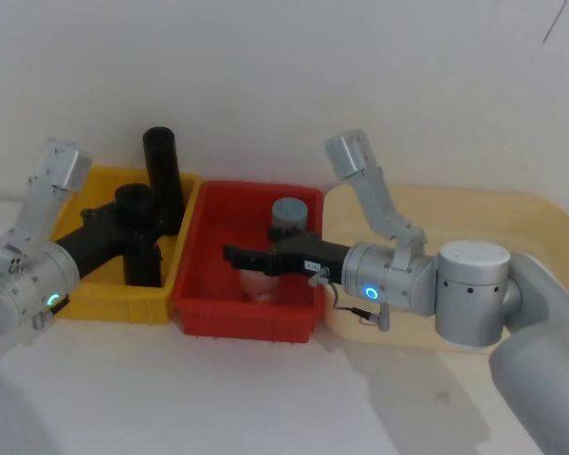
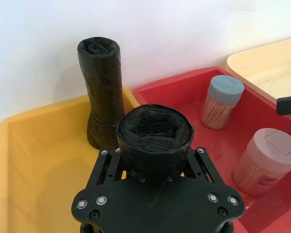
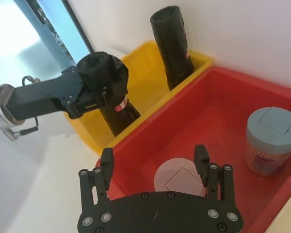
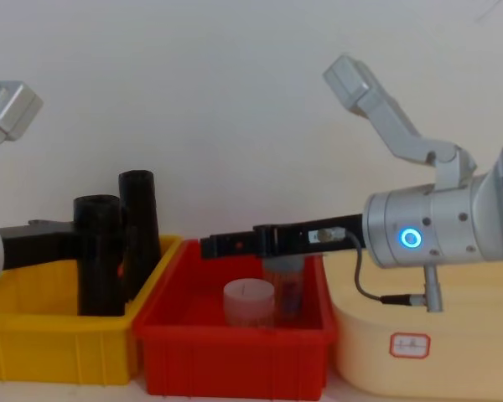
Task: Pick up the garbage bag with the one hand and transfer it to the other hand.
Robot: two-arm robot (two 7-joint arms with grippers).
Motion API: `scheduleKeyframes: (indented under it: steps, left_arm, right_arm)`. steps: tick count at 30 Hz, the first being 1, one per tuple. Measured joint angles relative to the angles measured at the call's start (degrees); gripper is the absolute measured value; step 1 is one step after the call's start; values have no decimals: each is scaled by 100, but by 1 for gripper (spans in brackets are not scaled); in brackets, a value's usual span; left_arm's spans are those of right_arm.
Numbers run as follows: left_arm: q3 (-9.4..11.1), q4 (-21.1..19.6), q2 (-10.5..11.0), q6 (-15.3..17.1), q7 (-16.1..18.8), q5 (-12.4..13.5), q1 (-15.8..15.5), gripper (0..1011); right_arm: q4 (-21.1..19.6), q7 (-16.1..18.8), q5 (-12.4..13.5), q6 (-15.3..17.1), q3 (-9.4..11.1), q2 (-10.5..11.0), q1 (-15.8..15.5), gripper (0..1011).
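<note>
The grasp looks made: the green-ringed left end effector (image 1: 140, 223) is clamped round the upper part of the garbage bag (image 1: 145, 265), which stands upright in the yellow bin (image 1: 104, 308) just in front of the second black roll (image 1: 161, 166), though whether it has left the bin floor cannot be told. The lift and handover remain, with the blue-ringed right end effector (image 3: 155, 156) hovering over the red bin (image 1: 247, 318), fingers spread and holding nothing. The bag must clear the two adjoining bin walls; the space above both bins looks free, while the white-lidded jar (image 3: 182, 179) sits directly under the receiving fingers
</note>
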Motion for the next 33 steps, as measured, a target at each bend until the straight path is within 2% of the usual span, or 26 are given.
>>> scheduleKeyframes:
  steps: [14,33]
  left_arm:
    - [0,2,-1,0,0,0,-2,466]
    - [0,2,0,1,1,0,-2,466]
  right_arm:
    - [435,56,-248,-106,-307,30,227,1004]
    - [661,44,-456,-340,-372,25,267,1004]
